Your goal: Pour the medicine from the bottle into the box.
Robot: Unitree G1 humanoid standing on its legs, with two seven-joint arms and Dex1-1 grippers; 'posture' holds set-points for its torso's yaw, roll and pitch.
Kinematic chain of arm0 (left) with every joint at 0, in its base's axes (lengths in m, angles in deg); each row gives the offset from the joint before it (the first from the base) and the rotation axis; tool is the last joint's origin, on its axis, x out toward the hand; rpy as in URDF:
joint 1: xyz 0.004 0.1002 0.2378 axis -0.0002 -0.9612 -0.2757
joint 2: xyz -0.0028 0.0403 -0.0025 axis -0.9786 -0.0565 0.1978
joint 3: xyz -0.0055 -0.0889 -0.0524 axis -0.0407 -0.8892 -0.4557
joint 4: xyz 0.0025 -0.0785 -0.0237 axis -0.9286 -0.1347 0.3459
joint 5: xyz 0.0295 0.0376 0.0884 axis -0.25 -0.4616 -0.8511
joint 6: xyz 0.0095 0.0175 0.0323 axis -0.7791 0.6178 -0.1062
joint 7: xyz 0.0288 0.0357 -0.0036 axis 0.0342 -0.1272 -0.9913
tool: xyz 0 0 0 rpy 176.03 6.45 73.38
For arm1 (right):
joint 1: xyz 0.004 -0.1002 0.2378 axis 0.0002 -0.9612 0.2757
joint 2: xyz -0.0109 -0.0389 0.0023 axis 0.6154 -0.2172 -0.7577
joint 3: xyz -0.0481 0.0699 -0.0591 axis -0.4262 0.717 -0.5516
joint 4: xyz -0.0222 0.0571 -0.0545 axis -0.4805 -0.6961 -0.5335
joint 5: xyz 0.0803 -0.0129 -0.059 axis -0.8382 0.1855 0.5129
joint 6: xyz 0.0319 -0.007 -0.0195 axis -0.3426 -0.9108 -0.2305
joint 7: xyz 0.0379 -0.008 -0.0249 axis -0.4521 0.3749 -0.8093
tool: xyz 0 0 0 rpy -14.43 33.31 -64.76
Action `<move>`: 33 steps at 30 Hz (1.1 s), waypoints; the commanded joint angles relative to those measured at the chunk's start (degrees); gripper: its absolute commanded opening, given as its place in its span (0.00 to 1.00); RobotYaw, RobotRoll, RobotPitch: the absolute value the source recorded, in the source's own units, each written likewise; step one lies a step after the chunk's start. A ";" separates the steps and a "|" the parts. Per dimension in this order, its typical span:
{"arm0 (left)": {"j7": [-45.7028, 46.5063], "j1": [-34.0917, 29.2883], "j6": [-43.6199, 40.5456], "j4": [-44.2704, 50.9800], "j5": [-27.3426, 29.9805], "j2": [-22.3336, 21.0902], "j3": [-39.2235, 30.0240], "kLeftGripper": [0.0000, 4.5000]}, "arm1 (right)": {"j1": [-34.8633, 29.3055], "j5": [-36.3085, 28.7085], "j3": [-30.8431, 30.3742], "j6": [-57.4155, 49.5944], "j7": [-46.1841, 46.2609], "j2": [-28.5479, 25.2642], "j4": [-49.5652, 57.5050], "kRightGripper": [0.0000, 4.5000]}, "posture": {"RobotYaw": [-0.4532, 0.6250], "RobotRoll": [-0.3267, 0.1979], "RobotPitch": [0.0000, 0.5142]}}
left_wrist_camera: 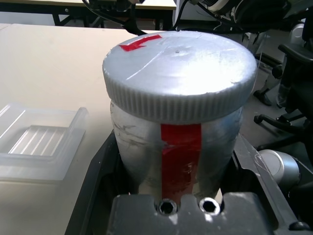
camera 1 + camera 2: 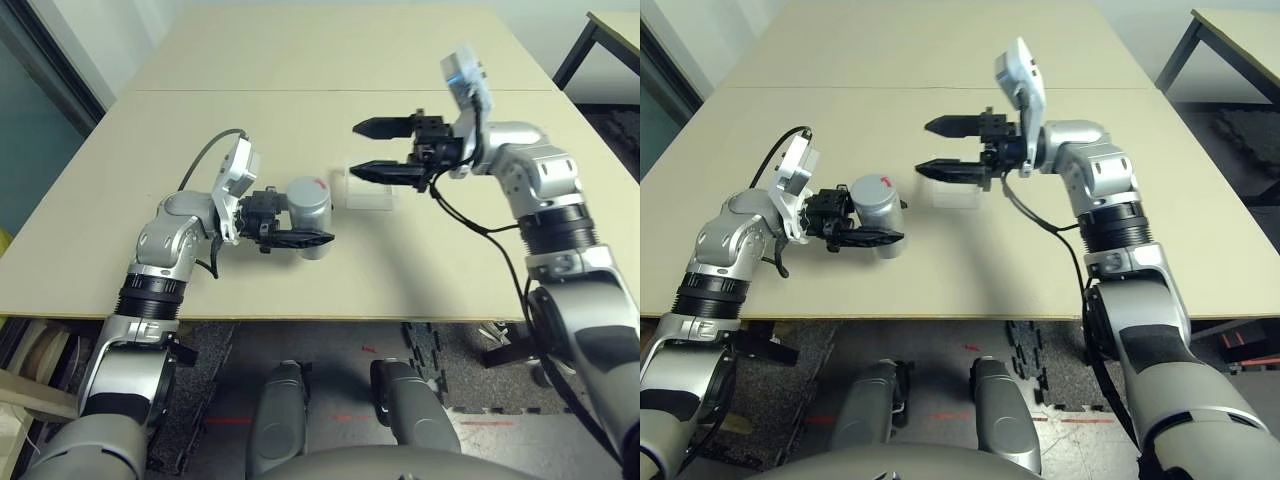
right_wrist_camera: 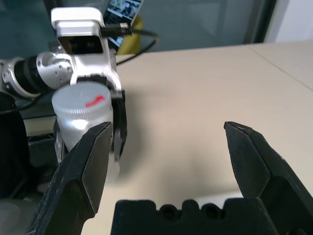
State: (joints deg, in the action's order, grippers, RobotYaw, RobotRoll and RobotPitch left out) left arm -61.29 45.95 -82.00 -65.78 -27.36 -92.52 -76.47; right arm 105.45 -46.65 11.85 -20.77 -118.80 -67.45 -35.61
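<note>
The silvery bottle [image 2: 310,215] with red label marks is held upright above the table, its round grey cap [image 1: 180,73] on. My left gripper [image 2: 320,228] is shut on the bottle's body from the left. The medicine is hidden inside the capped bottle. The clear plastic box [image 2: 368,190] lies on the table just right of the bottle and a little farther back, also seen beside the bottle [image 1: 39,142]. My right gripper [image 2: 354,149] hovers above the box, open and holding nothing, its fingers pointing left toward the bottle [image 3: 83,112].
The beige table [image 2: 300,60] stretches far back, with a seam across it behind the arms. Its front edge runs close below the left arm. Another table [image 2: 620,30] stands at the back right, and black floor mats lie under the front edge.
</note>
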 commanded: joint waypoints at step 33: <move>0.97 2.99 6.98 -7.09 -2.62 1.22 1.67 0.57 | -1.50 2.05 -11.65 -15.27 14.24 9.45 21.61 1.00 | 0.39 0.62 0.24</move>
State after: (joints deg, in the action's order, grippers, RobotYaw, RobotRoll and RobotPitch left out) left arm -59.97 48.94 -75.33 -72.88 -29.20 -91.36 -75.63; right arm 103.34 -45.20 1.04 -36.44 -105.02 -58.24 -13.15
